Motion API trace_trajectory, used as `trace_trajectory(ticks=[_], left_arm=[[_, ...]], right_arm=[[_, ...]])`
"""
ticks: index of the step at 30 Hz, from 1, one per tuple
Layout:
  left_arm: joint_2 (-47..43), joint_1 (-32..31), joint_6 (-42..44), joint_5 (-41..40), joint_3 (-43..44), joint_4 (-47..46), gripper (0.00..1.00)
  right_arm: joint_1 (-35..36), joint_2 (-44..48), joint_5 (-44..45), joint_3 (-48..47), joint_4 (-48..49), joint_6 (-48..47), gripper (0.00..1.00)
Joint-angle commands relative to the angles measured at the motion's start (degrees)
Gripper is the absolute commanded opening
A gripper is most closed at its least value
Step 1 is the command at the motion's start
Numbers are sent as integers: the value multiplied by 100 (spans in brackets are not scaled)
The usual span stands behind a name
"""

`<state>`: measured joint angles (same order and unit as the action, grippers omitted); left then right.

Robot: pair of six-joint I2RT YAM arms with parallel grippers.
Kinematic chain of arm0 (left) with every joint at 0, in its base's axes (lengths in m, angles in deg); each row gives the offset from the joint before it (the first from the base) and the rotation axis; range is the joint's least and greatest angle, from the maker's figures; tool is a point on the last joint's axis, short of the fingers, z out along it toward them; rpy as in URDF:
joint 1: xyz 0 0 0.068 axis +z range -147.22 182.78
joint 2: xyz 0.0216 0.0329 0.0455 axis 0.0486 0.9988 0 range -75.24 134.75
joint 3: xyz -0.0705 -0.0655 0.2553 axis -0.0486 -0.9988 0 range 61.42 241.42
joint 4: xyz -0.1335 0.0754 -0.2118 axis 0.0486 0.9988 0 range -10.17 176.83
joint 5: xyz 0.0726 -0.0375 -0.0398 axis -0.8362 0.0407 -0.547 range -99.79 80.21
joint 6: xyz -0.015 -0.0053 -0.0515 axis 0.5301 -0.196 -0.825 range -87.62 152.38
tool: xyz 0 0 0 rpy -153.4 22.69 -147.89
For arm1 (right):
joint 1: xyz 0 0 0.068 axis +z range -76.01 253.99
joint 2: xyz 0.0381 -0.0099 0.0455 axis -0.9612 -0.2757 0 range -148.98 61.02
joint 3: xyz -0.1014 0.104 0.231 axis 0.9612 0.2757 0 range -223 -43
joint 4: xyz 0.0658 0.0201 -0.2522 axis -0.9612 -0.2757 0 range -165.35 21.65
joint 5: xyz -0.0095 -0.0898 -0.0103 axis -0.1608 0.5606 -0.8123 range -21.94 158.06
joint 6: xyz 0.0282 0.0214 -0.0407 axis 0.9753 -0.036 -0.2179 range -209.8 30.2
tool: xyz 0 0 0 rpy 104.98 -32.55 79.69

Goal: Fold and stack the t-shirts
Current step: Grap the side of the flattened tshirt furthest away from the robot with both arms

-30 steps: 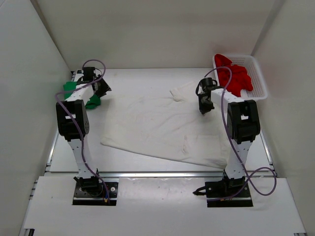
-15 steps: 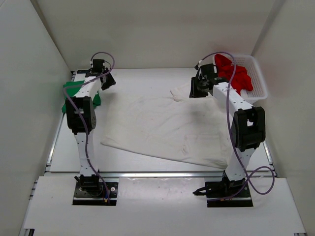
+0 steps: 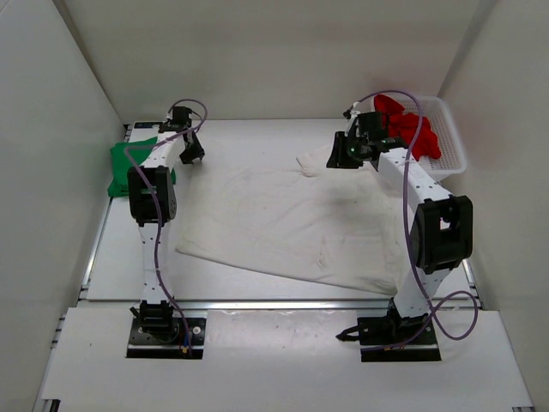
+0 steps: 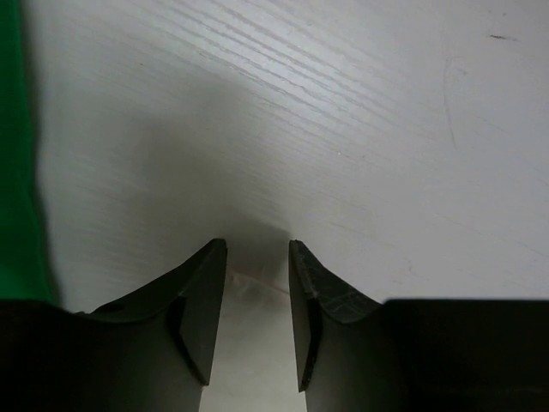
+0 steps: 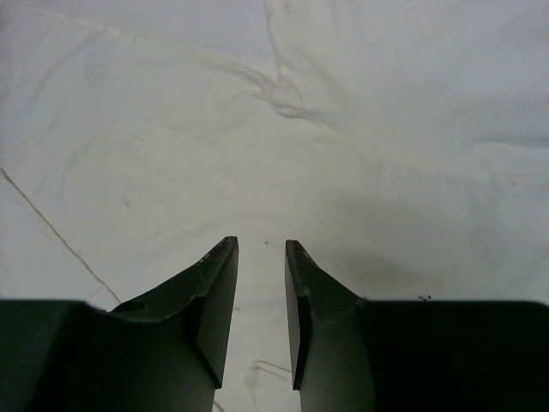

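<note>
Wide white cloth t-shirt (image 3: 274,219) is spread flat on table; left gripper (image 4: 257,247) and right gripper (image 5: 261,244) are seen slightly parted, empty.

green shirt (image 4: 13,146) half off-frame (wrist view)

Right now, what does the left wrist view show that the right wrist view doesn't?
Only the left wrist view: bare white table below the left hand, with the green t-shirt along the left edge. Only the right wrist view: the wrinkled white t-shirt filling the frame under the right hand. Both: the hand's two dark fingers slightly parted, with nothing gripped between them.
</note>
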<state>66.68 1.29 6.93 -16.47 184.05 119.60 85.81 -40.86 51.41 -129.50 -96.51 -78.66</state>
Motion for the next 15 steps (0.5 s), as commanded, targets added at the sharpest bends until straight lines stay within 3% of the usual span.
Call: trace_trajectory(ticks=[1, 7, 15], left_arm=[[28, 115, -56, 26, 244, 418, 45], [-482, 325, -57, 298, -301, 30, 52], [-579, 46, 137, 211, -793, -40, 48]], right_arm=[[-170, 161, -181, 72, 355, 108, 26], [-461, -576, -322, -770, 101, 117, 25], [-496, -859, -243, -1071, 109, 99, 25]])
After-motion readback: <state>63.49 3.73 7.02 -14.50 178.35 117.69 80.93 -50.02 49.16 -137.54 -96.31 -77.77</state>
